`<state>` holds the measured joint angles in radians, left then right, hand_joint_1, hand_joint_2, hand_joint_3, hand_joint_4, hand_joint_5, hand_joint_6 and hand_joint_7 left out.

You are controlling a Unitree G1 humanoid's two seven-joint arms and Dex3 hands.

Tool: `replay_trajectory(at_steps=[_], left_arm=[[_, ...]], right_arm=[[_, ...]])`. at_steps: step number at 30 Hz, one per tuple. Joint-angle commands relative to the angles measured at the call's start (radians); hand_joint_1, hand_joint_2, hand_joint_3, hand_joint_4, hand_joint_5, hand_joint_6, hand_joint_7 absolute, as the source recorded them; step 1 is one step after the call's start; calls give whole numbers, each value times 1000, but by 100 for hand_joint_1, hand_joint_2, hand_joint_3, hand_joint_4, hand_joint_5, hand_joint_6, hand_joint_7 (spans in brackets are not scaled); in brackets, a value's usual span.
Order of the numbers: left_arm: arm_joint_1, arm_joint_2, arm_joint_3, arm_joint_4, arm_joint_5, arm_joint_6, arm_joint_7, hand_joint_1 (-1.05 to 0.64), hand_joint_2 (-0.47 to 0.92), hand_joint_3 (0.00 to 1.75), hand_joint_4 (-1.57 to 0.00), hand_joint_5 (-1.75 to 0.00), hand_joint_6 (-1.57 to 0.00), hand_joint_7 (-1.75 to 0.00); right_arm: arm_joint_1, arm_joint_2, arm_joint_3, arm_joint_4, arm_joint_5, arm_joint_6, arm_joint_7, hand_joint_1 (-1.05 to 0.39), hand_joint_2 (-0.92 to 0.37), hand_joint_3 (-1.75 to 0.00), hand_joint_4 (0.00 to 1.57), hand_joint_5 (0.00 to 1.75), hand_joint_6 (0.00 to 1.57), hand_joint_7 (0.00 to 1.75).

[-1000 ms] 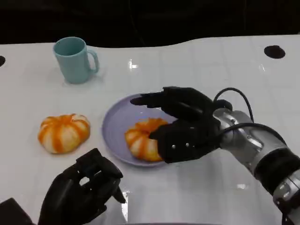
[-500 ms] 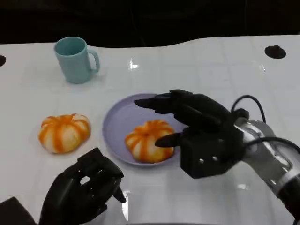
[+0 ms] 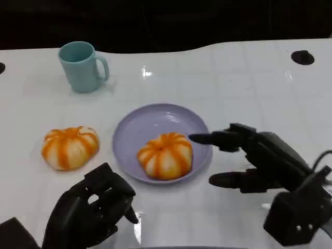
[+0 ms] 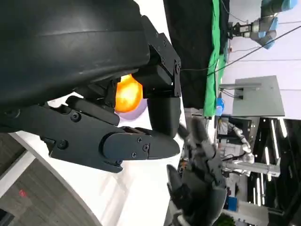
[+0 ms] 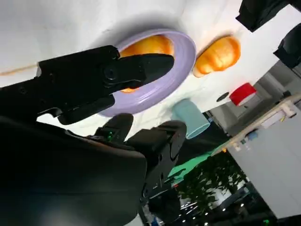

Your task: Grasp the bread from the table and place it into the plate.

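Bread (image 3: 165, 155) sits in the purple plate (image 3: 136, 126), released a moment ago by the right hand (image 3: 264, 163), which has drawn back off the plate's rim, fingers (image 3: 212, 138) spread apart and holding nothing. One bun appears delivered. A second bread (image 3: 70, 147) waits on the tabletop (image 3: 228, 83) beside the plate. The left hand (image 3: 91, 212) hovers nearby, fingers curled in, empty.

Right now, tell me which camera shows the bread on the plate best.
The head view: the bread on the plate lies whole and unblocked on the purple plate. The right wrist view shows part of it behind fingers; the left wrist view shows an orange glimpse.
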<state>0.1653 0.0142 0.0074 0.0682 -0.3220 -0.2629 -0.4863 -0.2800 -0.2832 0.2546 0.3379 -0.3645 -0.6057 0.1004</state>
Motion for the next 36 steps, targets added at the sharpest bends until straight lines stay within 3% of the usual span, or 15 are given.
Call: replay_trajectory(at_steps=[1, 2, 4, 6, 8, 11, 17, 20, 28, 36], left_arm=[[7, 12, 12, 2, 2, -7, 6, -51, 92, 37, -61, -175, -52, -150], [7, 12, 13, 1, 1, -7, 5, -51, 92, 37, -61, -175, -52, -150], [7, 12, 14, 1, 1, -4, 6, -51, 92, 37, -61, -175, -52, -150], [7, 10, 15, 1, 3, -5, 9, -52, 92, 36, -61, -175, -52, -150], [6, 9, 15, 3, 6, -6, 10, -53, 92, 36, -61, -175, -52, -149], [4, 8, 15, 8, 13, -13, 11, -54, 92, 35, -60, -175, -53, -148], [1, 11, 18, 11, 5, -9, 4, -53, 92, 36, -60, -175, -53, -148], [0, 13, 22, 11, -4, -6, -3, -53, 92, 36, -60, -175, -53, -147], [3, 24, 32, 11, -15, 4, -9, -50, 92, 36, -60, -175, -52, -148], [1, 24, 34, 30, -17, -12, -15, -50, 92, 36, -61, -175, -52, -149]], right_arm=[[71, -10, -59, -36, 45, -64, -43, -25, -88, -12, 58, 112, 76, 51], [79, -11, -64, -39, 44, -71, -48, -23, -87, -15, 65, 117, 77, 65], [101, -20, -75, -52, 34, -79, -53, -19, -85, -20, 72, 121, 81, 75], [124, -29, -86, -67, 23, -84, -56, -13, -60, -70, 82, 129, 94, 74], [147, -33, -96, -84, 9, -81, -67, -10, -47, -97, 89, 137, 101, 78], [180, -30, -109, -101, 3, -93, -85, -2, -35, -119, 91, 160, 98, 97], [227, -22, -117, -109, 2, -105, -101, 2, -21, -141, 91, 171, 91, 122], [253, -14, -116, -121, 29, -83, -87, 2, -21, -147, 90, 174, 89, 128], [275, 18, -124, -102, 3, -96, -148, 3, -18, -157, 92, 175, 86, 139], [251, 12, -117, -33, -64, -127, -229, 4, -12, -159, 96, 175, 87, 142]])
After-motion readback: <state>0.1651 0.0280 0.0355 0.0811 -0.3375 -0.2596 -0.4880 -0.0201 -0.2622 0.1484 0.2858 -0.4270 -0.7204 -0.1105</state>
